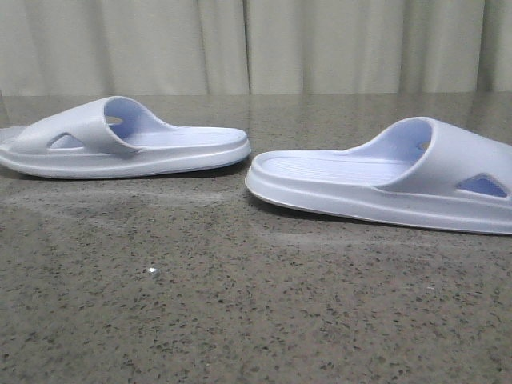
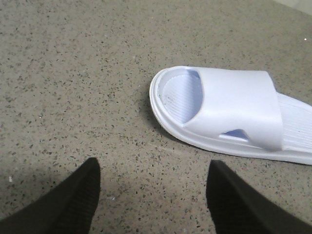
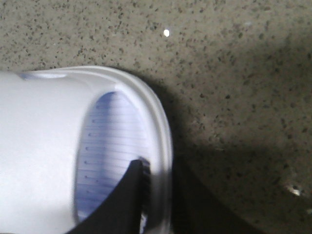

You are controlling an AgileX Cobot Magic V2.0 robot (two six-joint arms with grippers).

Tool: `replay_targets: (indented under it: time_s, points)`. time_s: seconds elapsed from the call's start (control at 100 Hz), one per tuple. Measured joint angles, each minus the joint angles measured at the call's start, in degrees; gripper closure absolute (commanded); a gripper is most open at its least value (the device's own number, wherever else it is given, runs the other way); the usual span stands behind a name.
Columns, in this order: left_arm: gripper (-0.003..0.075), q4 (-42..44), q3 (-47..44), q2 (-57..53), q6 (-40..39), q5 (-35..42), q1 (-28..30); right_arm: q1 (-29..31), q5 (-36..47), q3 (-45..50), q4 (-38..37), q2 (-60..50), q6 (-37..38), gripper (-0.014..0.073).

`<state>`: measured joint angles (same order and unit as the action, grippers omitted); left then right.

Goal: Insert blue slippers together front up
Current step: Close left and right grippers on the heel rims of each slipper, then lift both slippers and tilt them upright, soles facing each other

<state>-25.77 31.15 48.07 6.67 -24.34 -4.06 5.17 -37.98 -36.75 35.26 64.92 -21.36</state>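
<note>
Two pale lavender-blue slippers lie sole-down on the speckled table, heels towards each other. The left slipper (image 1: 120, 144) points its toe left, and the right slipper (image 1: 392, 176) runs off the right edge. Neither gripper shows in the front view. My left gripper (image 2: 153, 168) is open and empty above the bare table, with the left slipper's toe end (image 2: 229, 107) just ahead and apart from it. My right gripper (image 3: 158, 195) straddles the toe-end rim of the right slipper (image 3: 44, 146). One finger (image 3: 131, 195) is inside on the ribbed footbed, and the other is outside in shadow.
The speckled grey-brown stone table (image 1: 240, 304) stretches bare in front of the slippers. A pale curtain (image 1: 256, 44) hangs behind the far edge. A small white fleck (image 1: 152, 272) lies on the table near the front.
</note>
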Motion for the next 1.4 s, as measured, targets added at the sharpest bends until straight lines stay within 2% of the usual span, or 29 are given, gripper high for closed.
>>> replay_targets:
  time_s: [0.24, 0.59, 0.81, 0.899, 1.109, 1.329, 1.399]
  points:
    - [0.0308, -6.94, 1.37, 7.18, 5.43, -0.19, 0.00, 0.13, 0.00, -0.20, 0.71, 0.00, -0.74, 0.0699]
    - [0.0308, -13.84, 12.04, 19.18, 10.83, -4.46, 1.90, 0.13, 0.00, -0.20, 0.88, 0.00, -2.47, 0.0699]
    - [0.0308, -30.11, 16.40, 26.80, 25.57, -12.81, 9.36, 0.13, 0.00, -0.20, 0.97, 0.00, -3.40, 0.0699]
    - [0.0308, -34.31, 17.55, 30.25, 29.78, -16.57, 11.67, 0.13, 0.11, -0.20, 0.97, 0.00, -3.52, 0.0699]
    - [0.0308, -36.97, 20.84, 37.43, 34.83, -21.51, 12.53, 0.13, 0.19, -0.20, 0.97, 0.00, -3.62, 0.0701]
    - [0.0309, -39.25, 22.71, 43.22, 37.92, -22.80, 12.53, 0.13, 0.19, -0.20, 1.01, 0.00, -3.62, 0.0701]
    - [0.0341, -40.75, 23.19, 44.26, 38.82, -23.47, 12.53, 0.13, 0.19, -0.20, 1.01, 0.00, -3.62, 0.0701]
